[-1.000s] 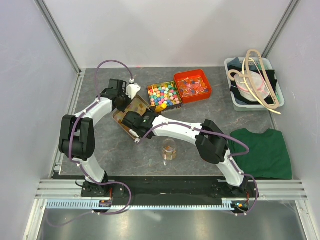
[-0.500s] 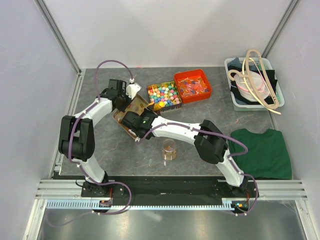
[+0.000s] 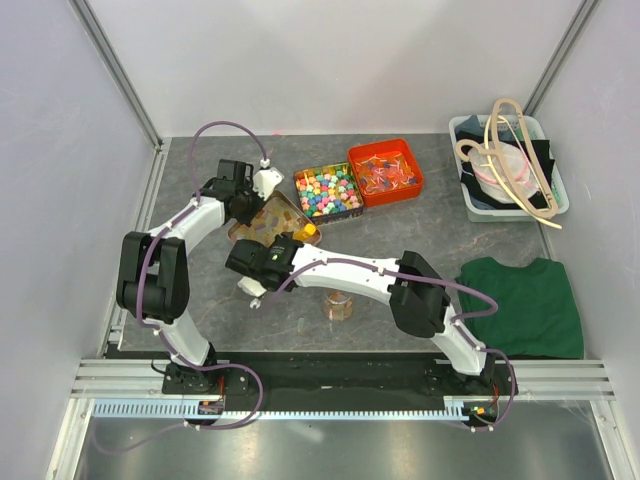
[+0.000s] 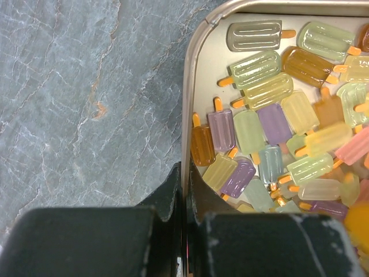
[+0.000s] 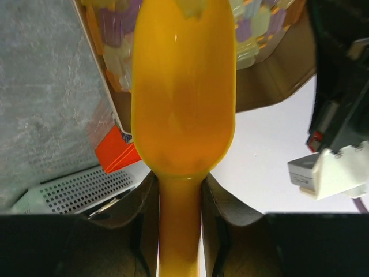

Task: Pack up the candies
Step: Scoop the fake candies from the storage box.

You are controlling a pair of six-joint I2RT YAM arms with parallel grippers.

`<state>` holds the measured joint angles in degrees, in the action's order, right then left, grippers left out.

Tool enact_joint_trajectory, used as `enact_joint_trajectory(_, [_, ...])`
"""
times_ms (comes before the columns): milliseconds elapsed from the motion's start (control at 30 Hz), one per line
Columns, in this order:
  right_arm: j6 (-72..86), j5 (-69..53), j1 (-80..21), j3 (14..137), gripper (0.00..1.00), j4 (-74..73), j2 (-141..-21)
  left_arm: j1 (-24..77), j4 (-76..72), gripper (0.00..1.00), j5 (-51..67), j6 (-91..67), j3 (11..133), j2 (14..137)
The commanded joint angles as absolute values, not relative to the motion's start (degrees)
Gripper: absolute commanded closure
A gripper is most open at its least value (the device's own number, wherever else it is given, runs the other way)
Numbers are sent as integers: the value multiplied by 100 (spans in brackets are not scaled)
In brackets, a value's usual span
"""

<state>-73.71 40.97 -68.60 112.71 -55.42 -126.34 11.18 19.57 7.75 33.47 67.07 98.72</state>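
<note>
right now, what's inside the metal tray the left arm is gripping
Translucent popsicle-shaped candies in green, yellow, purple, amber and pink fill the tray. The yellow scoop covers part of the pile.

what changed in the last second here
The right gripper, jaws shut on the yellow scoop, drew back toward the near edge, uncovering more of the tray of candies. The left gripper stayed clamped on the tray's rim; the cup did not move.
</note>
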Motion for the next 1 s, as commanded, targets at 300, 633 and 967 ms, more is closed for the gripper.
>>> enact_joint_trajectory(300, [-7479,4684,-6469,11637,100,-5564,-12507,1160,1521,98,1116,3173,6653,9439])
enact_joint_trajectory(633, [-7813,5176,-6205,11163,100,-5352,-12454,1160,1529,98,1125,3146,6609,9422])
enact_joint_trajectory(967, [-8042,5590,-6267,10652,100,-5448,-12155,1160,1521,98,1099,3173,6574,9448])
